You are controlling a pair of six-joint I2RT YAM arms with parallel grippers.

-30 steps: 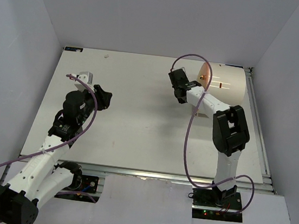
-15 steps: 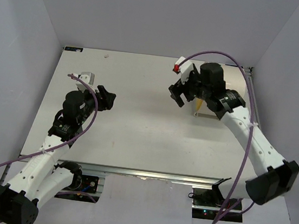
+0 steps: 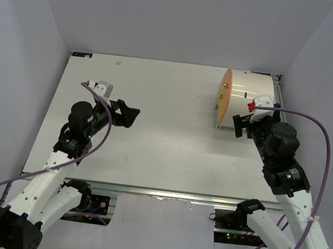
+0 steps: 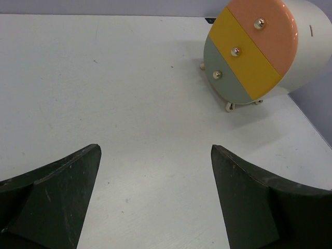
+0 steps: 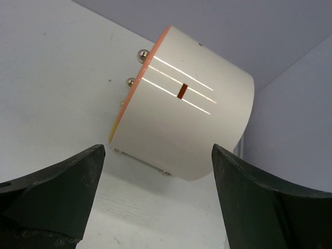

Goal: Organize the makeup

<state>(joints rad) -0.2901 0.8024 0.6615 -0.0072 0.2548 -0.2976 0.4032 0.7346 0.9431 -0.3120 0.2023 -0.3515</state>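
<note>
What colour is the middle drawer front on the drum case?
The middle drawer front is yellow; left wrist view.

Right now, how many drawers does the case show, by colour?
Orange drawer: 1
Yellow drawer: 1
Grey-green drawer: 1
Total: 3

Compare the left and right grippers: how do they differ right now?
The left gripper hangs over the table, far from the drum-shaped case; the right gripper sits close beside the case. The left gripper faces the case's three-coloured drawer front; the right gripper faces its cream side wall. Both are open and hold nothing.
</note>
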